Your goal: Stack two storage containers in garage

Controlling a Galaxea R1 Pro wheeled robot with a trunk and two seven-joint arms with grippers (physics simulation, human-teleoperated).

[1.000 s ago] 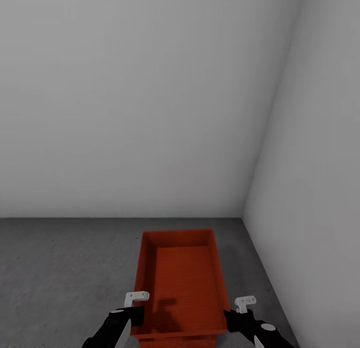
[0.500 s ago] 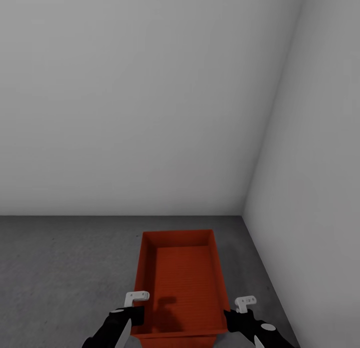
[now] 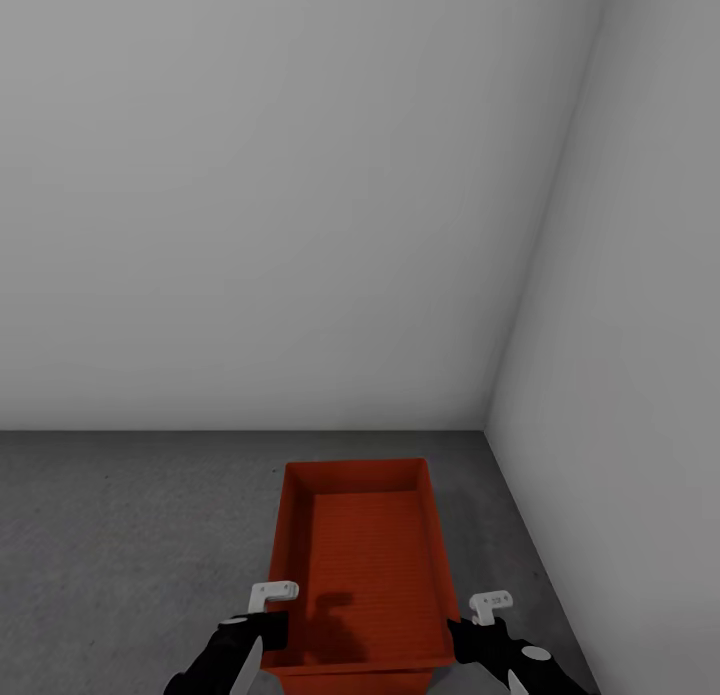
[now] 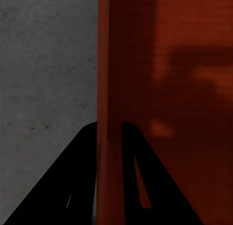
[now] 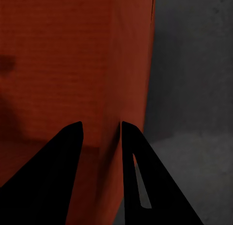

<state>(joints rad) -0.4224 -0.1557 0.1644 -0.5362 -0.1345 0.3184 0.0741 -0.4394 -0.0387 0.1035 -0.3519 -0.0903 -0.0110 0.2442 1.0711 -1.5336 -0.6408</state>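
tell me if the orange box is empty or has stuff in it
Empty. The head view looks straight into the storage container and shows only its bare ribbed bottom with a shadow on it.

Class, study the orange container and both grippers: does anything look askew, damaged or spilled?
Nothing stands out. The storage container sits level and empty, square to the grey walls, above the concrete floor. The left gripper and right gripper each straddle a side wall.
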